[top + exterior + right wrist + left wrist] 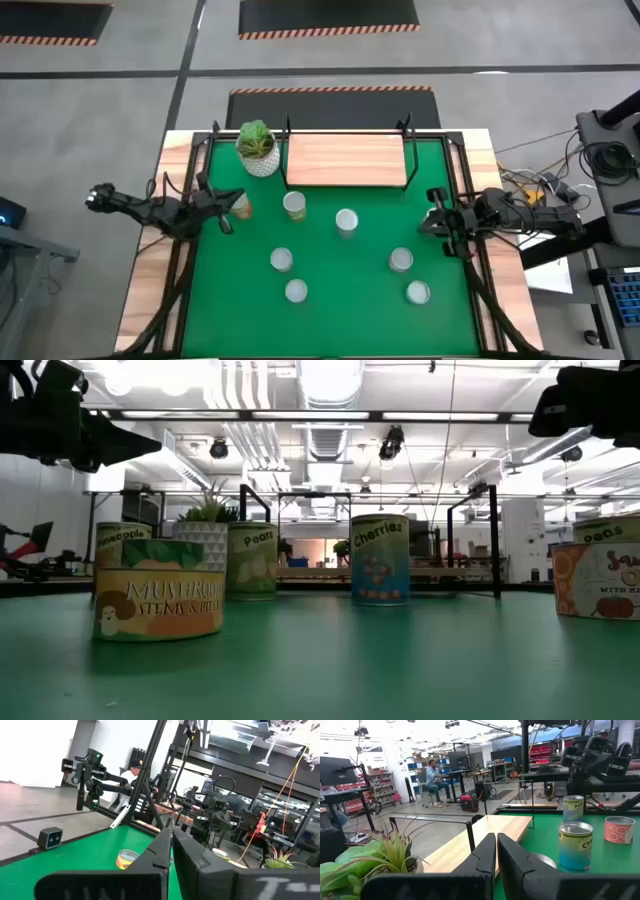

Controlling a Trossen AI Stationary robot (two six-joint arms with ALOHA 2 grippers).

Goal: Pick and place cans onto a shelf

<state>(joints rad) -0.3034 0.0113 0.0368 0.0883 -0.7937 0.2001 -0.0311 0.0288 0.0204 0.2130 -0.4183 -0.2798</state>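
Note:
Several cans with silver tops stand upright on the green mat (330, 320), among them one (294, 205) just in front of the shelf, one (346, 221) at mid-table and one (401, 261) further right. The shelf (346, 160), a light wooden board with black corner posts, lies at the mat's far edge. My left gripper (228, 208) hovers shut at the mat's left side, beside an orange-labelled can (241, 205). My right gripper (432, 218) hovers shut at the mat's right side. In the low view both arms hang well above the can tops (380, 518).
A white pot with a green plant (258, 148) stands at the shelf's left end. Black frame bars (185, 280) run along the mat's left and right sides. The pale wooden table edge (150, 290) borders the mat. Free mat lies between the cans.

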